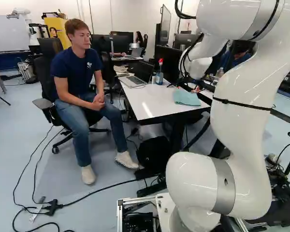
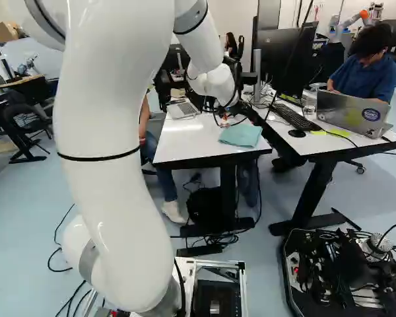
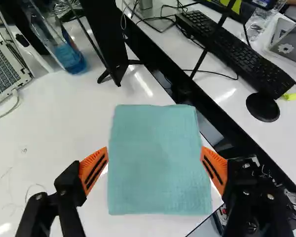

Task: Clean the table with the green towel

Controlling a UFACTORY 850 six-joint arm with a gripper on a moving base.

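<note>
Left base view: the green towel [image 1: 186, 97] lay flat on a white table [image 1: 147, 104], near a laptop [image 1: 134, 81] and a bottle of blue liquid [image 1: 159, 78]. Right base view: the black gripper [image 2: 226, 119] hung by the towel, a keyboard [image 2: 294, 117] on the neighbouring table. Wrist view: the gripper [image 3: 154, 160] was spread wide — orange pads [image 3: 93, 169] apart, the towel's square between and ahead of them.
</note>
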